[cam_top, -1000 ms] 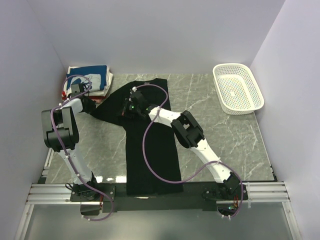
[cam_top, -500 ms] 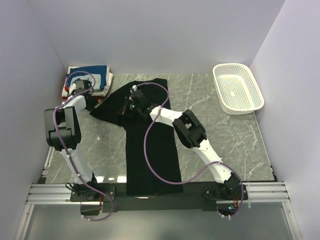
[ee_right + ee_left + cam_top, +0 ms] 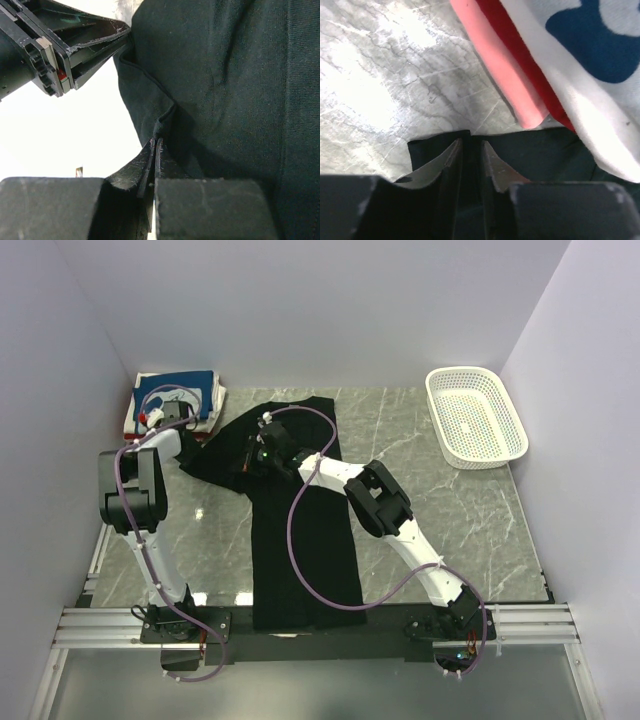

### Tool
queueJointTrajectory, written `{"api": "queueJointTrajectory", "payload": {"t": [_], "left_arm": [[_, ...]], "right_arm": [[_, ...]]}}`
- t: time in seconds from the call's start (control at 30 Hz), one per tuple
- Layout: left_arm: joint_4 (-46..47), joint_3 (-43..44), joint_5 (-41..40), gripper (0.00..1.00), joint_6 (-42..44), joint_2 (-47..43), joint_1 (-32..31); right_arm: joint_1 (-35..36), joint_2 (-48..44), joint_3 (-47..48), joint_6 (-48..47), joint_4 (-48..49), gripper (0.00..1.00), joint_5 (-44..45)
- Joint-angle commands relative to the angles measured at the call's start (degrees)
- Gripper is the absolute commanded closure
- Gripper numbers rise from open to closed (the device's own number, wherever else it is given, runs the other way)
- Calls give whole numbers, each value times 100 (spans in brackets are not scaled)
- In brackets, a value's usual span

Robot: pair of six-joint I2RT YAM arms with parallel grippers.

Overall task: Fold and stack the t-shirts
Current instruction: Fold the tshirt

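You've got the black t-shirt (image 3: 325, 552) lying lengthwise at centre, top end rumpled and one sleeve out left. The folded stack (image 3: 195, 390) sits far-left, blue-and-white print on top, red below.

T-shirt (image 3: 305, 540) right of stack (image 3: 190, 390) — seemingly touching

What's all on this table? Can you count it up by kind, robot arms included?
Black shirt, spread out: 1
Stack of folded shirts: 1
White basket: 1
Robot arms: 2, the left arm and the right arm
Total: 5
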Motion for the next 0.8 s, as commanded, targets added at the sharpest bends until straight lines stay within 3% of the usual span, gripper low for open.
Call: {"api": "queueJointTrajectory", "payload": {"t": [0.0,0.2,0.27,0.77], "left_arm": [[-142,134,-212,74,64,66,-53],[-213,134,-282,90,152,66,-80],[-221,108,-317,99,178,31,-80],[-265,231,-186,99,459,-838,-88]], "right_arm": [[56,-404,-34,-78,198,100,-69],[56,-369,18,-61,207,100,-139],[56,-386,27,-70,198,100,-139],[56,-773,10,-456,-21,100,142]]}}
